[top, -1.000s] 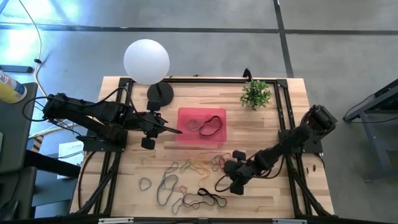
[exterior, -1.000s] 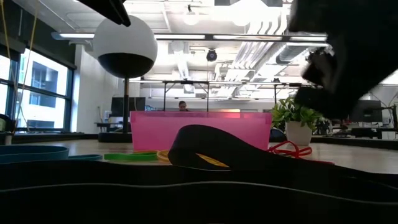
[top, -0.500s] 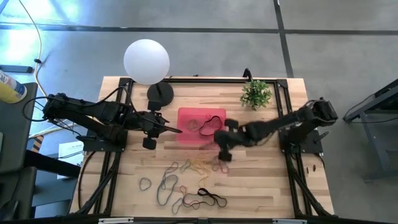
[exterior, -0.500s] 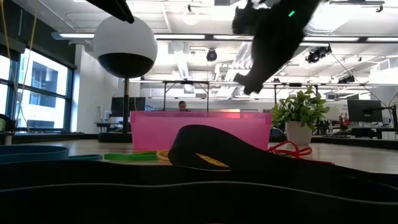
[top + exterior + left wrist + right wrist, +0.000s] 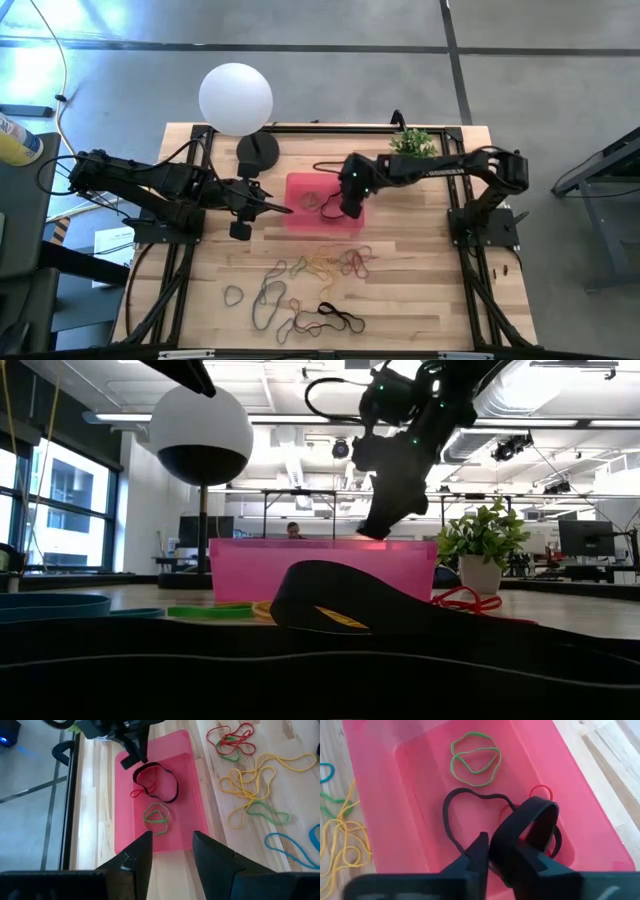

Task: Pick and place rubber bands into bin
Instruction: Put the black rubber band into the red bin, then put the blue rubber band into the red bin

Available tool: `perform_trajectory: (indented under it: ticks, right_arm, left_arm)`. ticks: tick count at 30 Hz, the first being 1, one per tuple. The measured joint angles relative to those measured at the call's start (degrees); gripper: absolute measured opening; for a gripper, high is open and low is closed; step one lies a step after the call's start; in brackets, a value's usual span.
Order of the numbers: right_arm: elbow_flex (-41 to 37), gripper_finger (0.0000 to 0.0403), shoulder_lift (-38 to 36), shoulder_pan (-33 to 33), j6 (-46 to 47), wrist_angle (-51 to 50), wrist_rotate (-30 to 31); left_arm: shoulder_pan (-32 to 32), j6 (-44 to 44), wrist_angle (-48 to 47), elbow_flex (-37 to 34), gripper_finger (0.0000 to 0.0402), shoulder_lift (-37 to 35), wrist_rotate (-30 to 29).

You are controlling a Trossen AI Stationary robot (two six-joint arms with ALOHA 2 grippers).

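Hovering: right end effector (image 5: 349, 207) above the right end of the bin (image 5: 300, 222)
Right end effector state: fingers close together, a wide black band (image 5: 532, 817) looped up between them in the right wrist view; starting to open
Right arm: stretches from the worktop's right side leftward over the bin; low view shows it above the bin (image 5: 250, 575) rim
Left end effector (image 5: 281, 210): just left of the bin, tip at its left edge, waiting
Left end effector state: fingers (image 5: 136, 857) apart, nothing between them in the left wrist view
Bin: pink tray, middle of the worktop (image 5: 440, 300), between lamp base and plant
Bin contents: green band (image 5: 473, 759), thin black band (image 5: 451, 815), red band (image 5: 540, 790); same set in the left wrist view, green (image 5: 156, 816), black (image 5: 159, 782), red (image 5: 141, 791)
Loose bands: spread on the worktop in front of the bin; yellow tangle (image 5: 322, 264), red tangle (image 5: 355, 262), dark loops (image 5: 268, 296), black chain (image 5: 335, 318) near the front edge
Left wrist view loose bands: yellow (image 5: 255, 782), red and green cluster (image 5: 231, 736), blue one (image 5: 290, 847)
Lamp (image 5: 235, 97): white globe at the back left, black base beside the bin's back left corner
Plant (image 5: 412, 150): small green, back right, well apart from the bin
Low view foreground: wide black band (image 5: 340, 600) lying flat, close to the camera
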Motion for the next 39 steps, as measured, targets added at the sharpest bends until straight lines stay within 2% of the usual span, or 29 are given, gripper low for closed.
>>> perform_trajectory:
  ticks: [6, 11, 14, 18, 21, 25, 31, 39]
  right_arm:
    - [0.0, 0.0127, 0.01, -0.48, -0.9, -0.28, -0.67]
    - [0.0, 0.0162, 0.0, 0.01, -1.71, -0.49, -0.68]
    - [0.0, 0.0174, -0.8, 1.02, -2.24, -1.75, -1.27]
    - [0.0, 0.0178, -3.85, 4.35, -4.36, -4.84, -1.72]
    - [0.0, 0.0174, -6.98, 7.9, -5.05, -7.42, -0.41]
    - [-0.02, 0.0167, -12.01, 13.32, -3.61, -11.03, 1.63]
    - [-0.02, 0.0157, -17.97, 21.42, 4.22, -19.35, 8.99]
    - [-0.02, 0.0155, -21.02, 31.27, 15.52, -26.2, 19.37]
  left_arm:
    - [-0.02, -0.05, -0.01, 0.0, 0.0129, 0.0, -0.64]
    - [0.0, -0.05, -0.02, 0.0, 0.0129, 0.0, -0.75]
    - [0.0, 1.5, -0.84, 0.0, 0.0129, 0.01, 3.22]
    - [-0.46, 4.86, -1.84, -2.15, 0.0129, 0.57, 13.29]
    - [-2.12, 5.42, -0.5, -6.04, 0.0129, 0.51, 17.51]
    - [-5.46, 4.49, 3.51, -12.57, 0.0129, 0.52, 21.66]
    - [-10.14, -2.67, 15.44, -21.46, 0.0129, 0.55, 27.84]
    - [-20.01, -10.57, 14.31, -23.87, 0.0129, 0.84, 30.6]
